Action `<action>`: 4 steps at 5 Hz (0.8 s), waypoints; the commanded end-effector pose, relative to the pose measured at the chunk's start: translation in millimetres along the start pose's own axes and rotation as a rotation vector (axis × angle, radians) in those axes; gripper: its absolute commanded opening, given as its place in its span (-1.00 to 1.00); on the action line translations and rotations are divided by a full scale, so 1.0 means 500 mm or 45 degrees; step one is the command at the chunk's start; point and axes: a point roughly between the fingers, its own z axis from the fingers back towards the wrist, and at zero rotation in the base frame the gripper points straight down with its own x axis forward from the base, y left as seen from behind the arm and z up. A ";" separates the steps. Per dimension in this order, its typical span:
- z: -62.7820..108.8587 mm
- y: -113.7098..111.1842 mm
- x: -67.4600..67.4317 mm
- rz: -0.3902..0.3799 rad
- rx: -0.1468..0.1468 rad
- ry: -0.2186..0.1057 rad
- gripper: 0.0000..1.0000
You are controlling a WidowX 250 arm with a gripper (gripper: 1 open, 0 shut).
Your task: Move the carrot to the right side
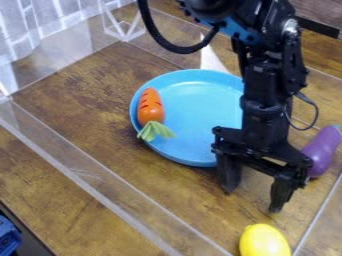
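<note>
The tool (255, 188), black and pointed downward, stands with its fingers apart and nothing between them. You see it at the near right part of the blue plate (201, 100), its two fingertips reaching past the plate's rim in the view, above the bare wood of the desk (80, 115); whether they touch the wood, you cannot tell. The carrot (151, 106), orange with dark cross stripes, lies inside the plate at its left side, the side facing the desk's left edge. Note that its light green leafy top (155, 130) points toward the desk's near edge, close to the plate's rim. The carrot and the tool are well apart, with bare blue plate between them. To the right of the tool, toward the desk's right edge, you find the purple eggplant (321, 148), partly hidden by the arm. The yellow lemon (265, 241) lies toward the near edge, below the tool in your view, and is cut off by the frame. Beyond the plate, on the far side, stands a white pointed object (211, 59), partly hidden. A clear strip (83, 172) crosses the near left portion diagonally, and a blue object (11, 236) occupies the near left corner.
</note>
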 end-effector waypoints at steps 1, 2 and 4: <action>0.001 -0.023 0.016 0.032 0.013 -0.061 -1.00; 0.017 -0.037 0.015 -0.040 0.009 -0.068 1.00; 0.040 -0.055 0.020 -0.171 0.006 -0.071 1.00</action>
